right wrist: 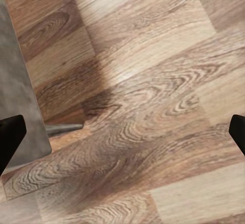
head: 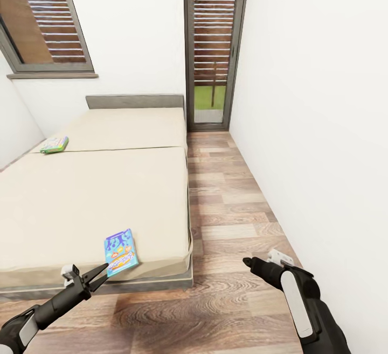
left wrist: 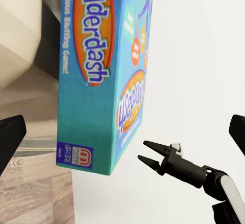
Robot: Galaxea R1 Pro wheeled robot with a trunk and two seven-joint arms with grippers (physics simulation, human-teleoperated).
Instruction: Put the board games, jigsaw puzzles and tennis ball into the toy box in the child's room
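Note:
A blue board game [head: 120, 252] with white lettering lies flat near the front right corner of the bed [head: 97, 198]. My left gripper [head: 104, 272] is open, its tips just short of that box's near edge; the left wrist view shows the box [left wrist: 102, 70] close ahead, with nothing between the fingers. A second board game [head: 54, 144], white and green, rests at the bed's far left side. My right gripper [head: 247, 262] hangs open over the wooden floor beside the bed, and appears empty in the left wrist view [left wrist: 144, 151]. The table, toy box, jigsaw puzzles and tennis ball are out of view.
A white wall [head: 312, 127] runs close along the right. A strip of wooden floor [head: 231, 203] leads between bed and wall to a glass door [head: 213, 52]. A window [head: 46, 20] sits up to the left of the grey headboard [head: 134, 101]. The bed's leg [right wrist: 64, 128] shows below my right gripper.

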